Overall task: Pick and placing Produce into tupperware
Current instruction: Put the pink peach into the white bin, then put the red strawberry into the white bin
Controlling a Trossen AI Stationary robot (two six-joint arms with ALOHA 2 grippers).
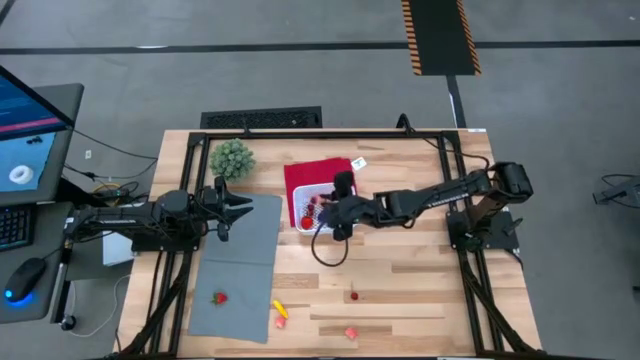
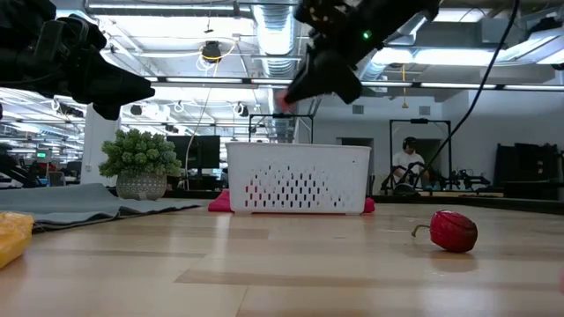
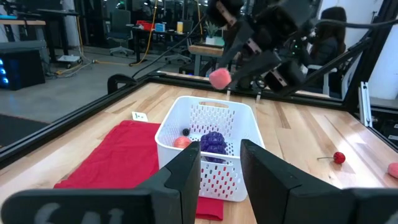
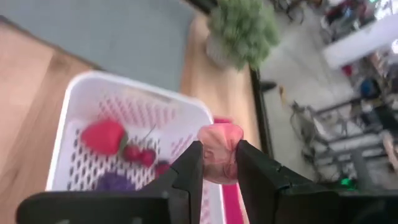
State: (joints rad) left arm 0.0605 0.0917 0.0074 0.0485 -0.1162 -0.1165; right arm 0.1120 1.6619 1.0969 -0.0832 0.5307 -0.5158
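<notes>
The white latticed tupperware (image 1: 312,208) stands on a red cloth (image 1: 305,175). It holds a strawberry (image 4: 102,135), cherries (image 4: 140,154) and a purple piece (image 3: 213,142). My right gripper (image 4: 219,149) hovers above the tupperware, shut on a pink produce piece (image 4: 219,155); it also shows in the left wrist view (image 3: 219,78). My left gripper (image 1: 240,207) is open and empty, to the left of the tupperware, over the grey mat (image 1: 240,270). My right gripper pinches the pink produce piece (image 4: 219,144) between its two fingers, which come from above, slanting down from the table's right. The piece sits at the fingers' free ends, lifted clear above the tupperware's rim (image 3: 205,102).
Loose produce lies near the front: a strawberry (image 1: 219,297) on the grey mat, a yellow piece (image 1: 281,311), a red piece (image 1: 354,295) and a pink piece (image 1: 351,331). A green potted plant (image 1: 231,158) stands at the far left. A black frame rims the table.
</notes>
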